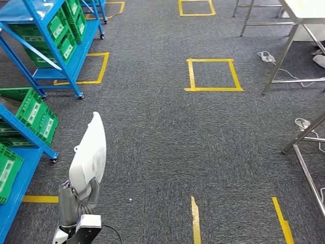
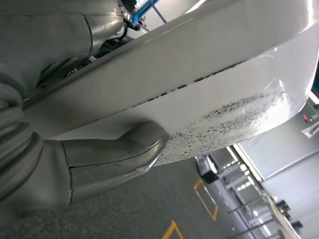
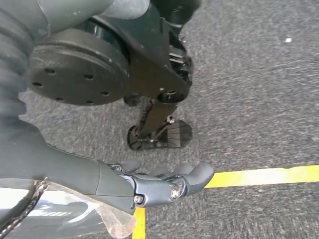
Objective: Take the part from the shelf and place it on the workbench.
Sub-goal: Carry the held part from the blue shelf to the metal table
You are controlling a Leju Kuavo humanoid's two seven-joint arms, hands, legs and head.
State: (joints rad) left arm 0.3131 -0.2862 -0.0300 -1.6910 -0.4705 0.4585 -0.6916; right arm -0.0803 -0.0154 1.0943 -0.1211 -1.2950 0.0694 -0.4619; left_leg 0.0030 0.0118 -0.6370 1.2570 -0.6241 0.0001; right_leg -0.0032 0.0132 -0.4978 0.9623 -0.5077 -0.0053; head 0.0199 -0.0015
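Observation:
I hold the part [image 1: 90, 152], a curved white shell, upright in my left hand [image 1: 76, 203] at the lower left of the head view, above the carpet. In the left wrist view the grey thumb [image 2: 112, 159] presses against the part's [image 2: 226, 74] white, black-speckled surface. My right hand [image 3: 150, 184] hangs beside my body over the carpet, its dark fingers stretched out with nothing in them. The workbench [image 1: 306, 12], a white-topped table on metal legs, stands at the far right. Blue shelves [image 1: 50, 35] with green bins stand at the far left.
A second blue shelf [image 1: 23, 137] with green bins is close on my left. Yellow tape squares [image 1: 213, 74] mark the grey carpet ahead. More metal table legs [image 1: 302, 137] and loose cables [image 1: 268, 57] lie at the right.

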